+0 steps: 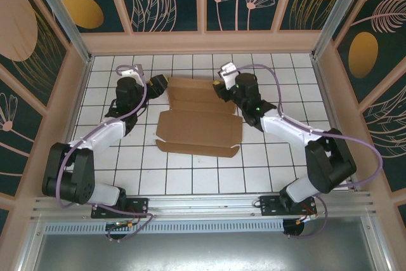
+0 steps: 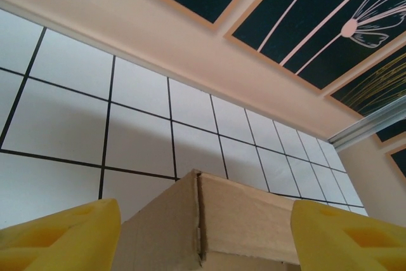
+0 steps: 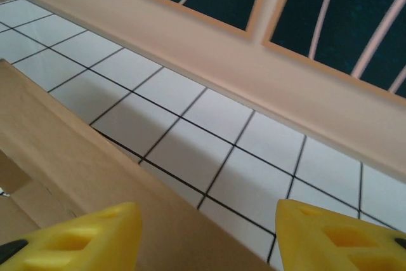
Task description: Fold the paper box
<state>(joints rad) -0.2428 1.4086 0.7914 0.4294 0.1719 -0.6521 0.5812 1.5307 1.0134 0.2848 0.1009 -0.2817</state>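
The paper box [image 1: 200,118] is plain matte brown cardboard with creases and flaps, and it lies partly folded between the two grippers. The left arm reaches forward with its elbow bent. The left gripper [image 2: 204,233] is held high at the box's far left corner, its yellow fingers [image 2: 63,236] spread wide on either side of that raised corner. Whether they touch it cannot be told. The right arm stretches inward to the far right end, where the right gripper [image 3: 209,233] stands open. One of its fingers is over the cardboard edge and the other is above the white, black-lined tiled table [image 1: 190,176].
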